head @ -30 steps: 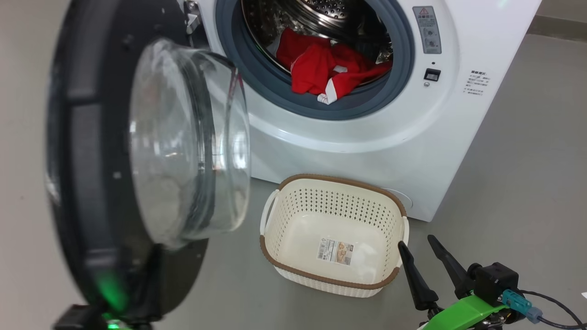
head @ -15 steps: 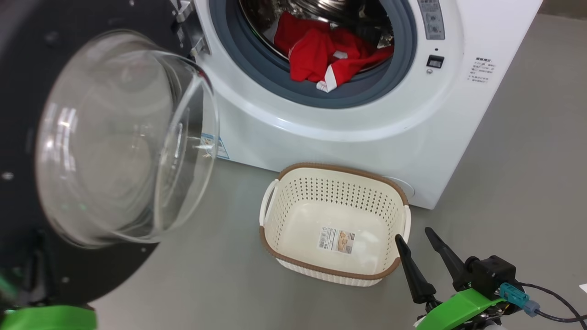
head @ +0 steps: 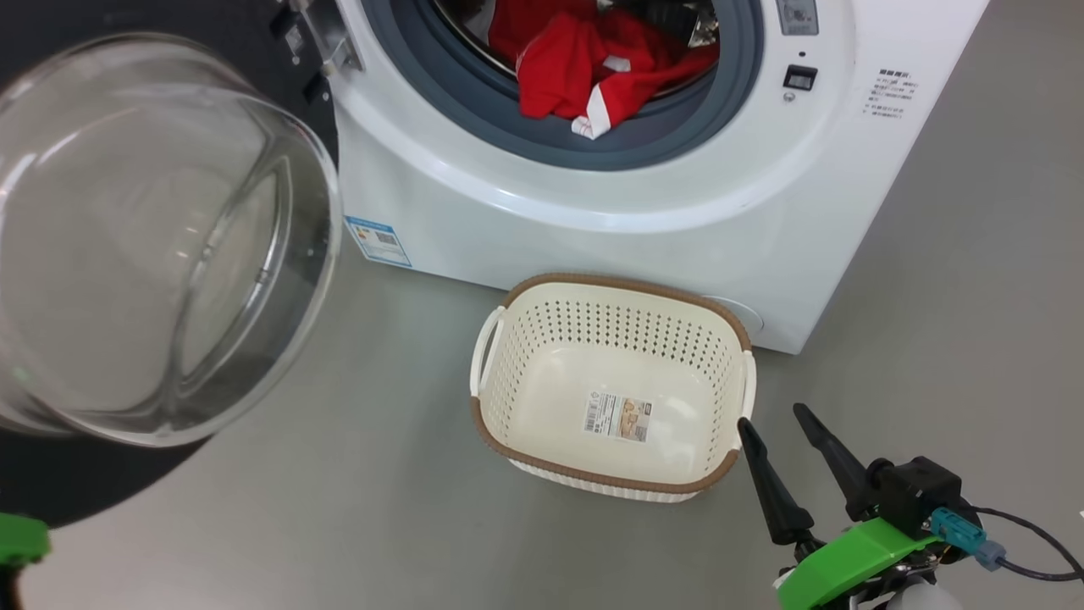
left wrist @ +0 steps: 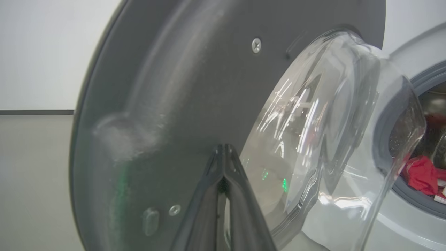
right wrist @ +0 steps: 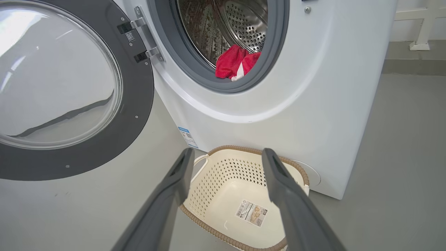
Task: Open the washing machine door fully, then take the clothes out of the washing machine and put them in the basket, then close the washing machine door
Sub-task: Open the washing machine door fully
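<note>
You have the washing machine door (right wrist: 62,87) open wide; clothes (head: 593,68) inside the washing machine (head: 593,220).
Clothes partly hidden behind the gasket (head: 542,144); basket (head: 627,284) on the grey floor (head: 381,474) just before the machine; left fingers (left wrist: 205,209) pressed together by the door, contact unclear; right fingers (right wrist: 172,195) spread near the basket.

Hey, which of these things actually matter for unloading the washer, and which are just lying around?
For the job: washing machine door, washing machine, clothes, basket, left gripper, right gripper.

Just there: blue label sticker, white post by the wall.
</note>
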